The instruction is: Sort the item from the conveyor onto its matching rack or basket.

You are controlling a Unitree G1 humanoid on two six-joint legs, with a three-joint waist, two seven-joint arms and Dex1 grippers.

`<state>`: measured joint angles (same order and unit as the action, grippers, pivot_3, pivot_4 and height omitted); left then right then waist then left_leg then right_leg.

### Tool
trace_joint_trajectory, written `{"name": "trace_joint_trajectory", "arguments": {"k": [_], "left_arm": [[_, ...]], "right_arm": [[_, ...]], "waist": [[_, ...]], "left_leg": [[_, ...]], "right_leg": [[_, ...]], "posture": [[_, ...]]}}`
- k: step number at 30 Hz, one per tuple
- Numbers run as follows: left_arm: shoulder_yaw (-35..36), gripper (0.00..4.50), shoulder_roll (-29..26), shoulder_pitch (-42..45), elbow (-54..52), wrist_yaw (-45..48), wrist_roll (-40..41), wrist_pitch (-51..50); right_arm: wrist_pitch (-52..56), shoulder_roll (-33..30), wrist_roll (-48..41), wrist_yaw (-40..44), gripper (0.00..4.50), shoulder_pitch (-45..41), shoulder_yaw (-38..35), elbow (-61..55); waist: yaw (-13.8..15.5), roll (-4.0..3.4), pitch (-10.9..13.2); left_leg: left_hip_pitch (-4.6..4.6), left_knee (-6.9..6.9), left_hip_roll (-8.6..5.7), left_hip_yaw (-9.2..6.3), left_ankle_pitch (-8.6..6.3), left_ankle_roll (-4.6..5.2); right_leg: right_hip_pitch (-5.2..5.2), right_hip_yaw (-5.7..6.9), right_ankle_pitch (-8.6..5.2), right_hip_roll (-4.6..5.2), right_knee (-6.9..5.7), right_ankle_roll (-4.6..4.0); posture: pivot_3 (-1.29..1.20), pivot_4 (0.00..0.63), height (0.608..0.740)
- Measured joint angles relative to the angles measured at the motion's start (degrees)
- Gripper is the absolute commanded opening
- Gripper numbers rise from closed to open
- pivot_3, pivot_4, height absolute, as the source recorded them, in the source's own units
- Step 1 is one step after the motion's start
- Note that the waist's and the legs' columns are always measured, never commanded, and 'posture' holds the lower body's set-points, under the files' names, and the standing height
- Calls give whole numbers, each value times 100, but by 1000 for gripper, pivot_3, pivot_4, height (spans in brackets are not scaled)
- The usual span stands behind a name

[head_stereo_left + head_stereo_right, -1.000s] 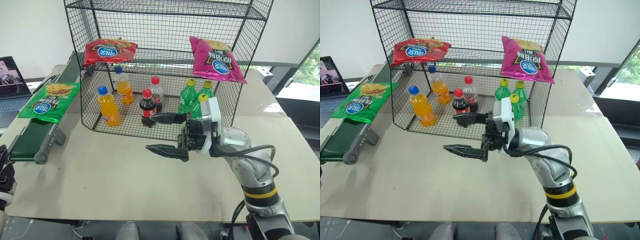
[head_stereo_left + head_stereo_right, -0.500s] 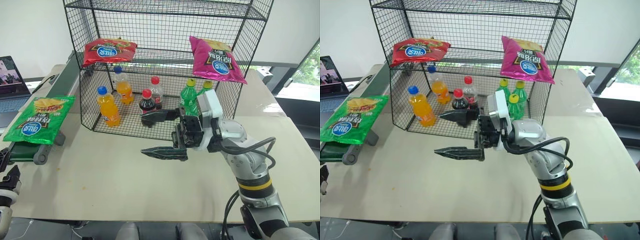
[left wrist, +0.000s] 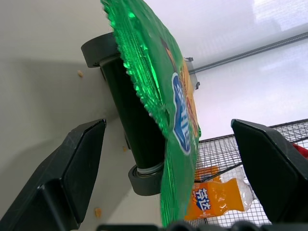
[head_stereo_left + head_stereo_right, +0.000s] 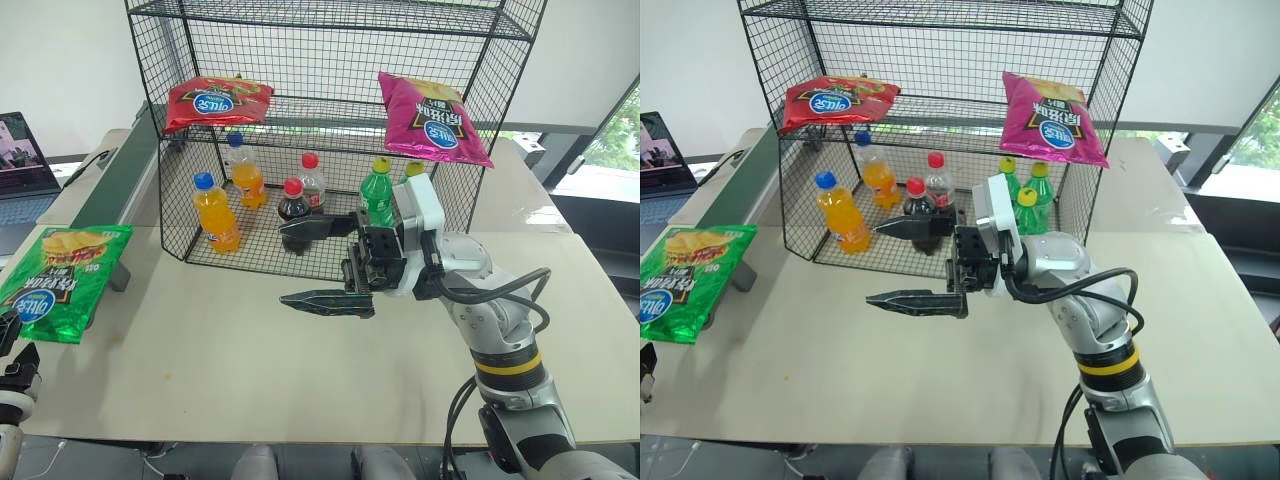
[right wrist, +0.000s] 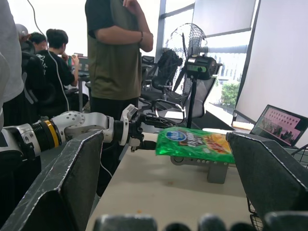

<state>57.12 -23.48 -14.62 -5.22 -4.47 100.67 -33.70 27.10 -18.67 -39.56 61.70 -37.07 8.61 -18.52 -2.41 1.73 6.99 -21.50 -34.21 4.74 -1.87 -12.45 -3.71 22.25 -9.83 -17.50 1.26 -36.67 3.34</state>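
Observation:
The green crisp bag (image 4: 62,280) hangs over the near end of the conveyor (image 4: 122,175), a dark green belt running along the table's left side. My left gripper (image 4: 14,340) sits just in front of the bag's near edge. Its fingers (image 3: 77,163) are spread wide and open, in line with the bag (image 3: 166,82) and the belt's end roller (image 3: 137,144); I cannot tell whether they touch the bag. My right gripper (image 4: 302,264) hovers open and empty over the table, in front of the black wire rack (image 4: 500,60).
The rack's middle shelf carries a red bag (image 4: 215,100) and a magenta bag (image 4: 432,118). Orange, cola and green bottles (image 4: 216,212) stand on its bottom tier. A laptop (image 4: 25,155) lies at the far left. Several people (image 5: 120,62) stand beyond the table's left edge.
The green bag has travelled along the belt toward me and now droops over its near end, close to my left gripper. Both grippers have stayed open, and the right one has hardly moved.

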Motion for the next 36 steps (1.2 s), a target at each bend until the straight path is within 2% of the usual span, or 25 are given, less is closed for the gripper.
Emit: {"name": "trace_joint_trajectory", "arguments": {"k": [2,3,5,12,19,26,30,34,36], "left_arm": [[0,4460,-46,2,30,52,-73,2],[0,3930,-75,6,51,75,-112,3],[9,3284,-111,11,108,103,-150,7],[36,36,-167,5,167,191,-149,9],[108,36,-173,-50,-456,1,213,98],[-63,36,-825,333,-1807,-385,1026,100],[-709,36,-916,1085,-2436,-481,1111,90],[-1872,36,-1169,2376,-2696,-576,1164,-9],[-2407,36,-1103,3070,-2570,-615,1173,-80]], "right_arm": [[0,0,1,-10,4500,0,1,0],[0,1,3,-20,4500,0,4,0],[0,6,6,-40,4500,0,9,0],[-50,16,77,-46,4500,1,81,35],[-93,14,127,-75,4500,14,87,71],[-107,-3,251,-588,4500,272,-114,54],[-107,-2,352,-1131,4500,508,-349,-69],[-128,88,505,-1808,4500,628,-541,-418],[-191,130,623,-2134,4500,676,-642,-593]], "waist": [[-1,0,0],[-1,0,0],[-2,-1,0],[-3,-1,1],[8,0,2],[20,-1,12],[60,-9,17],[101,-10,17],[116,-14,20]], "left_leg": [[0,0,0,0,0,-1],[0,0,0,0,0,-1],[0,2,0,0,-1,-1],[0,3,0,0,-3,-5],[-2,4,2,0,-5,-11],[-4,6,2,1,-5,-20],[-15,15,2,0,0,-28],[-21,17,1,-1,4,-33],[-23,17,1,-2,4,-33]], "right_leg": [[0,0,0,0,1,0],[1,0,0,0,1,0],[1,0,-1,0,1,0],[2,0,-1,0,4,-1],[2,0,-2,1,9,-1],[-4,0,2,3,40,3],[-2,1,5,2,50,6],[-2,0,10,2,59,10],[0,1,11,1,58,11]], "posture": [[0,150,740],[0,150,740],[0,150,740],[0,150,740],[0,150,740],[0,150,740],[0,150,740],[0,150,740],[0,150,740]]}}
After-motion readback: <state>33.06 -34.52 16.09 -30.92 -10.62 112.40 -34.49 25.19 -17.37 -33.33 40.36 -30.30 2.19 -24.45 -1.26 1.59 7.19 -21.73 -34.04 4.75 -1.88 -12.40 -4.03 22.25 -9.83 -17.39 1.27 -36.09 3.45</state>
